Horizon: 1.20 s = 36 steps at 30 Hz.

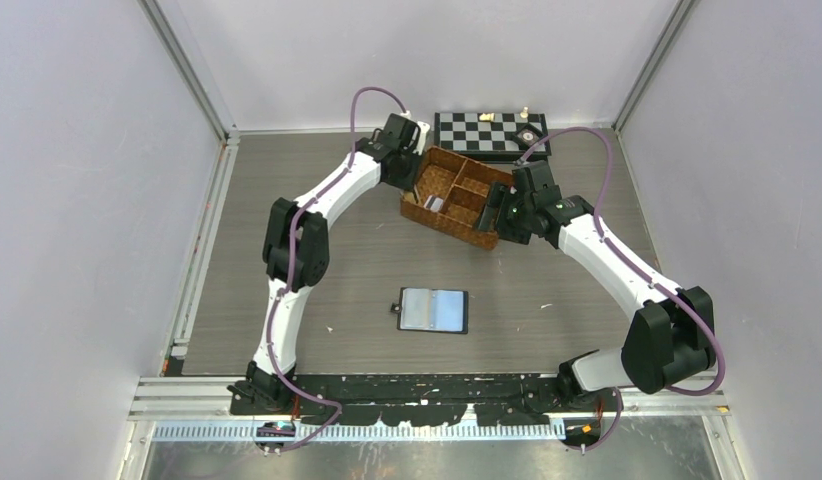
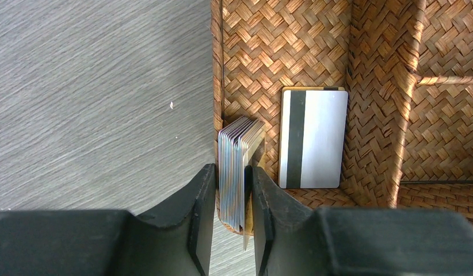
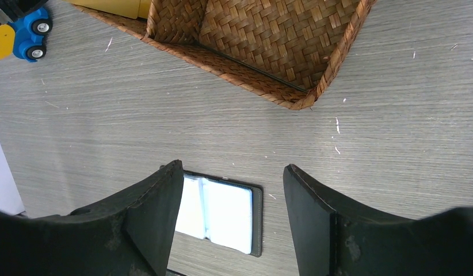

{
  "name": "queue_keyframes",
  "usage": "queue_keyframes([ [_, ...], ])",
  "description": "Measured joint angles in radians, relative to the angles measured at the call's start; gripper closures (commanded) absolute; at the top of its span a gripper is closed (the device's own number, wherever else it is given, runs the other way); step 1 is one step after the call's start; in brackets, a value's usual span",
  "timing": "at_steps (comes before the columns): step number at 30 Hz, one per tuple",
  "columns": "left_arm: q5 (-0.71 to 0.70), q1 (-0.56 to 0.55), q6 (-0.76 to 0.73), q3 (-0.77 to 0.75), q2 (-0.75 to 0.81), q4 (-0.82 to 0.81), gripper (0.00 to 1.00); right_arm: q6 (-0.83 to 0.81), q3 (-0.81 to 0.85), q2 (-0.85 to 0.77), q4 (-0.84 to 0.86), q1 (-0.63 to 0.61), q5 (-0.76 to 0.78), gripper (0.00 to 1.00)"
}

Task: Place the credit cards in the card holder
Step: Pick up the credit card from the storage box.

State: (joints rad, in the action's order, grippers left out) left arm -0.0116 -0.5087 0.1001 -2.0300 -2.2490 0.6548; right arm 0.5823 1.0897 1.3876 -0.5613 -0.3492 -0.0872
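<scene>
No credit cards (image 2: 237, 149) sit in the card holder (image 1: 433, 310) yet; left end effector (image 2: 231, 169) stands narrow round a stack between its fingers, grip uncertain; right end effector (image 3: 233, 167) wide, empty.

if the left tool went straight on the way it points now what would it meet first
Likely the stack of cards standing on edge in a corner of the basket; the left tool straddles it and the basket wall. Depth is hard to judge.
</scene>
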Motion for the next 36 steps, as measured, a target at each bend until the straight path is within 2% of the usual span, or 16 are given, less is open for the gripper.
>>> queue_keyframes([
  [9, -0.006, 0.0, -0.001, 0.01, 0.013, 0.016, 0.74, 0.003, -0.006, 0.0, 0.0, 0.0, -0.005, 0.31],
  [18, -0.029, 0.0, -0.009, 0.021, 0.029, 0.017, 0.61, 0.004, -0.007, 0.0, 0.0, 0.0, -0.012, 0.32],
  [25, -0.063, 0.0, -0.032, 0.021, 0.054, 0.016, 0.67, 0.007, -0.007, 0.0, 0.001, 0.0, -0.021, 0.32],
  [26, -0.066, 0.0, -0.033, 0.023, 0.056, 0.016, 0.65, 0.007, -0.008, 0.0, 0.003, 0.0, -0.023, 0.32],
  [31, -0.054, 0.0, -0.034, 0.043, 0.062, 0.013, 0.43, 0.011, -0.012, 0.0, 0.012, 0.0, -0.032, 0.32],
  [36, -0.002, 0.0, -0.027, 0.066, 0.065, 0.009, 0.35, 0.012, -0.021, 0.0, 0.015, 0.0, -0.039, 0.32],
])
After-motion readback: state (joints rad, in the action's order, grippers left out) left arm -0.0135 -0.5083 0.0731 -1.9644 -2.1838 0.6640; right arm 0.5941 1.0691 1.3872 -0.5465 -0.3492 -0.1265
